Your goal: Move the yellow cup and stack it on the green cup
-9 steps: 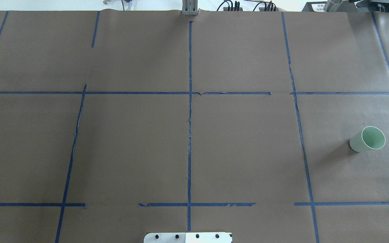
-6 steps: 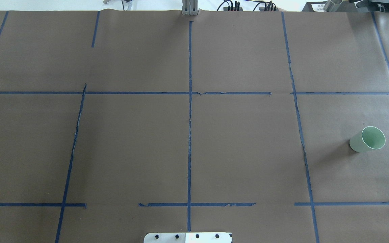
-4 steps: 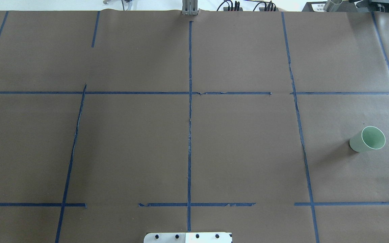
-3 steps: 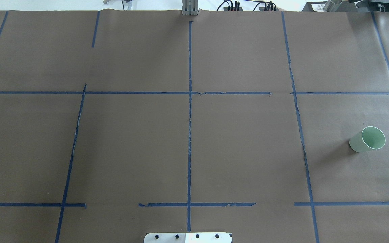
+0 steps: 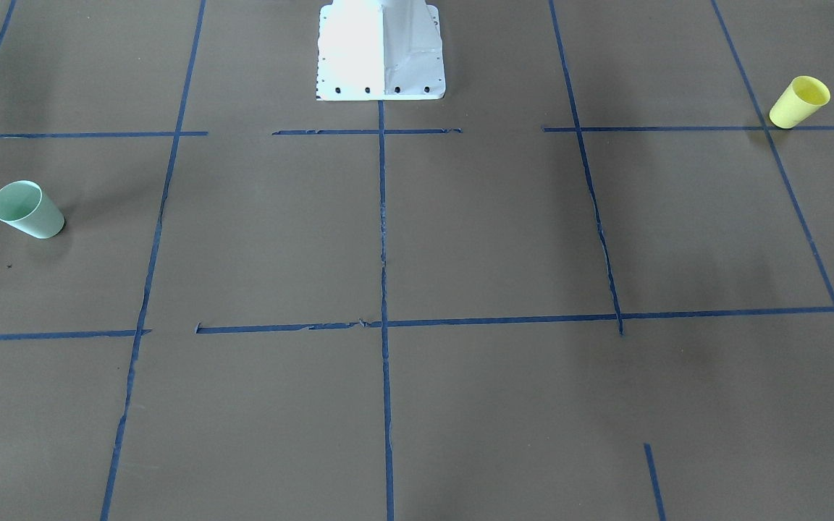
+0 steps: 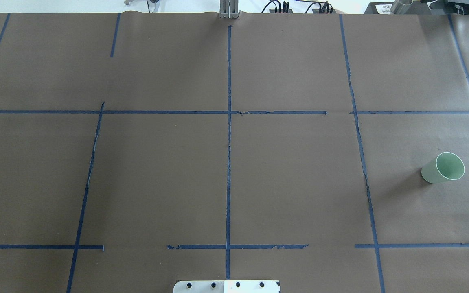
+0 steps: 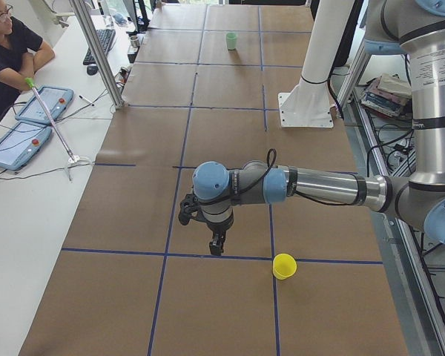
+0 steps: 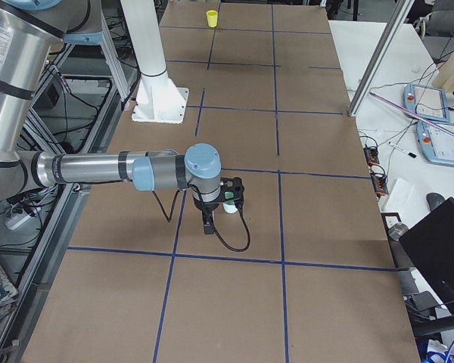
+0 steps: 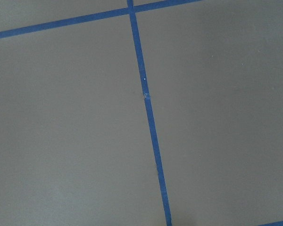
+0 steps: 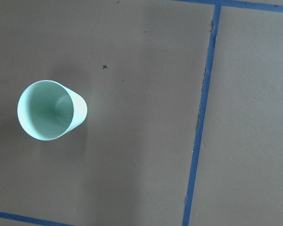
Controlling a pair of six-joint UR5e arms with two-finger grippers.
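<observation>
The yellow cup [image 5: 799,101] is seen upright, mouth up, at the robot's left end of the desk [image 5: 460,231], by a crossing of blue tape lines [image 5: 382,217]. The green cup [image 5: 26,210] is set upright at the opposite end, well apart from it. The left pincer [image 7: 217,246] is held above the desk near the yellow cup, not touching it. The right pincer [image 8: 206,225] is held near the green cup. Whether either pincer is open or closed cannot be told.
</observation>
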